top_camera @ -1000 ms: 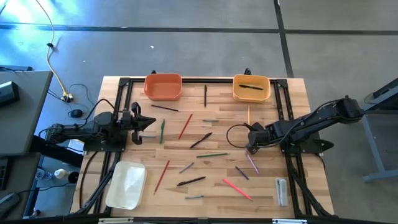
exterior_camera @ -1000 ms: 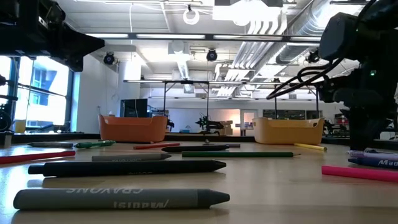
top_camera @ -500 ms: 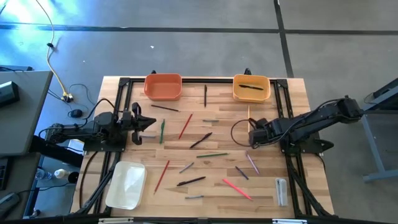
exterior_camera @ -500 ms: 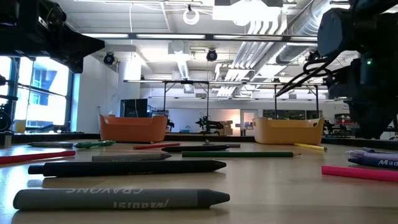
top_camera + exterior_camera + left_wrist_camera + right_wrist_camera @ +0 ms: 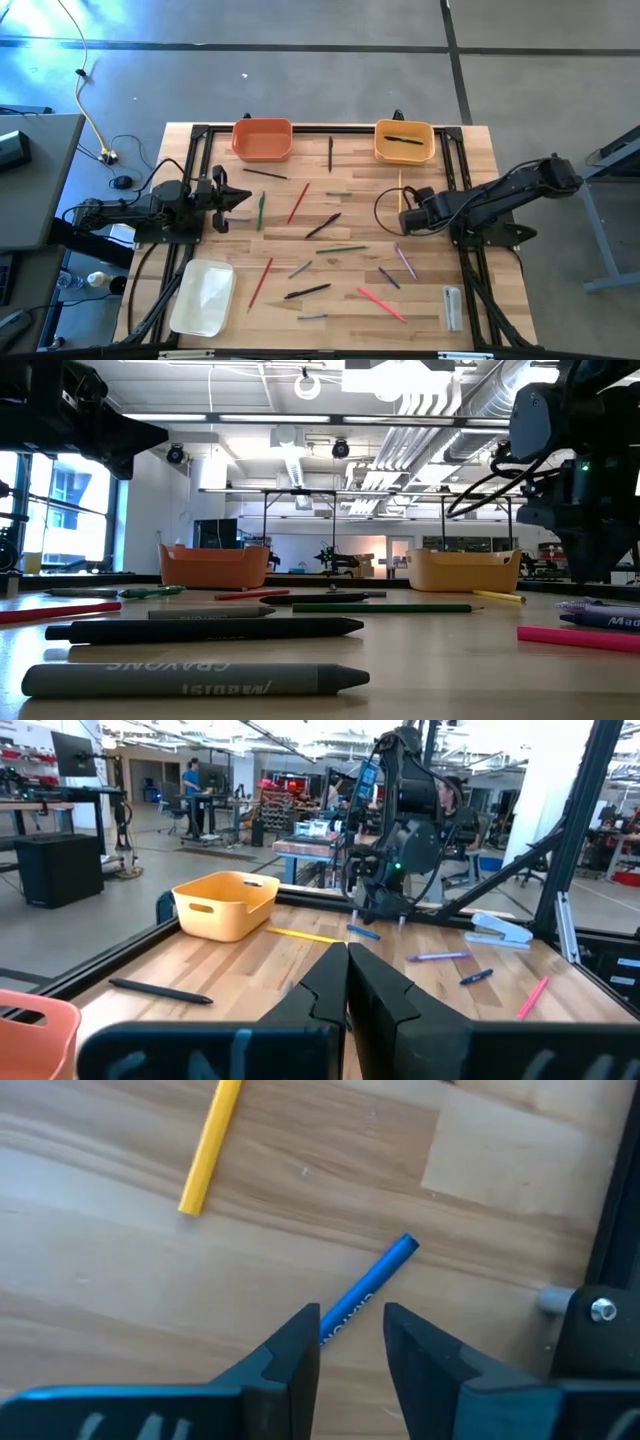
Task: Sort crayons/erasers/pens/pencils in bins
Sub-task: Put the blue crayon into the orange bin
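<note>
I have the right gripper with its jaws parted narrowly — a blue crayon lies in the gap between the fingertips, and I cannot tell whether they touch it. A yellow pencil lies just beyond the crayon. The yellow-orange bin, farther off, holds one dark pen. The left gripper is fully closed — empty, near the orange bin.

Left gripper shut; yellow-orange bin ahead — pen nearer.
</note>
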